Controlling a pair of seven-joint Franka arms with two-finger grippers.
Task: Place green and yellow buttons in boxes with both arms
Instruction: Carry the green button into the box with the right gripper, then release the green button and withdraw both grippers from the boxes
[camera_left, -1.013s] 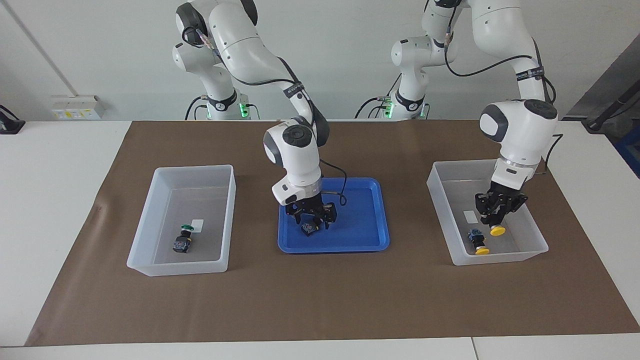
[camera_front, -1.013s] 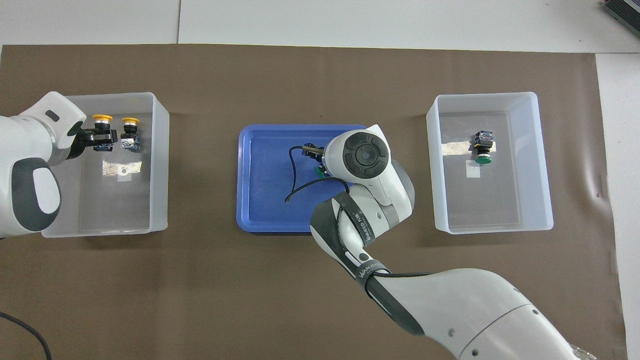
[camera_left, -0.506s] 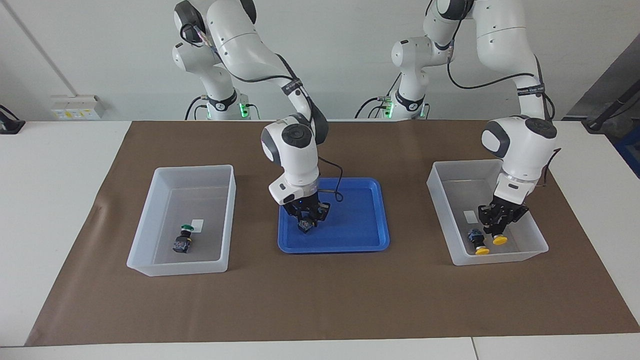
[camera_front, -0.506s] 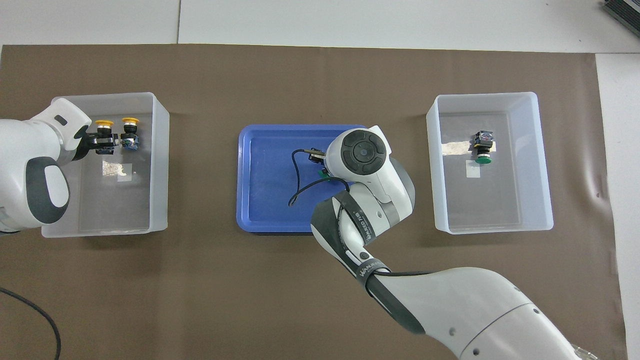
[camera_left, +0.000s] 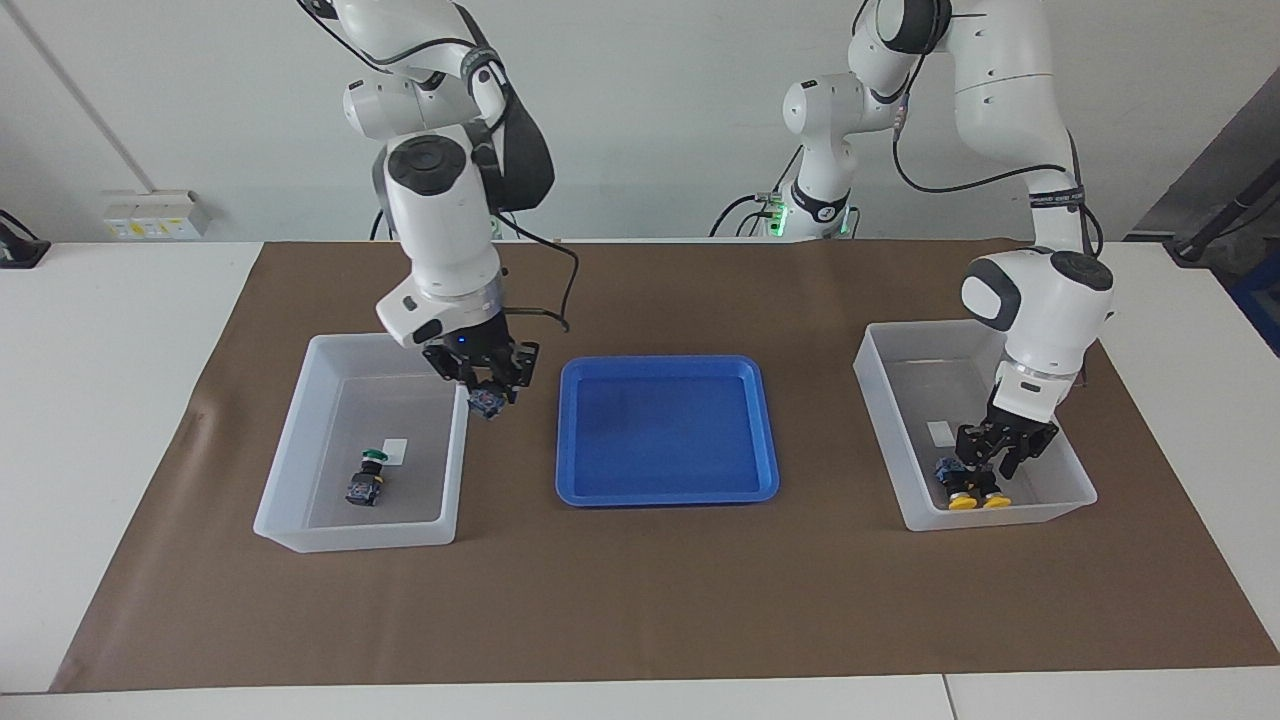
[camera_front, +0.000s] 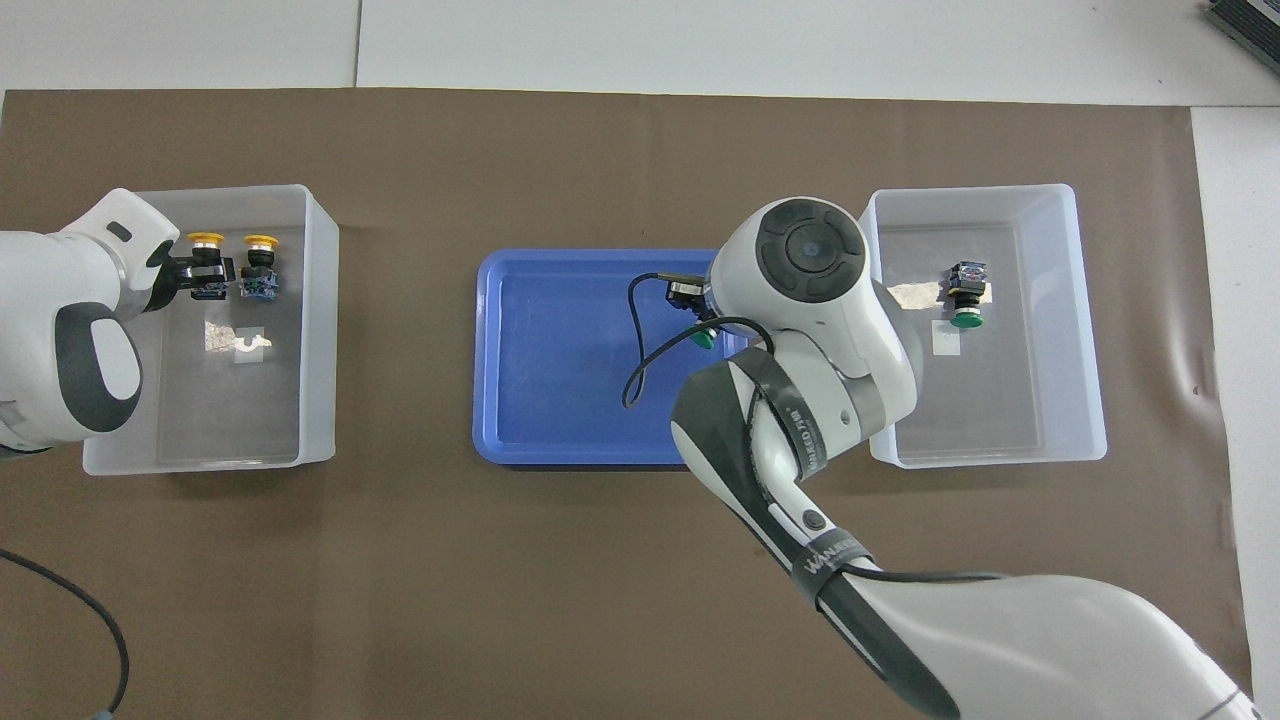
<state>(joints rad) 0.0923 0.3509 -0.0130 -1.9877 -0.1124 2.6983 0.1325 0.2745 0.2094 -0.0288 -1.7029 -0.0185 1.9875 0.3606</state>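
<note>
A brown mat (camera_left: 640, 600) covers the counter (camera_left: 100, 400). The blue tray (camera_left: 668, 490) lies between two boxes. Right hand (camera_left: 484, 385), clamped on a green button (camera_left: 486, 402), hangs over the rim of the green button's box (camera_left: 300, 470). Left hand (camera_left: 992, 455) sits low in the yellow buttons' box (camera_left: 900, 400), letting go of one yellow button (camera_left: 994, 496) beside the other (camera_left: 958, 492).

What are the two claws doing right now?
Left gripper: letting go of a yellow button, low in its box.
Right gripper: shut on a green button.

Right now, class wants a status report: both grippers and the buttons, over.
Right gripper shut on green button, over box wall. Left gripper low in other box, at yellow button. Tray emptied. Nothing blocking.
</note>
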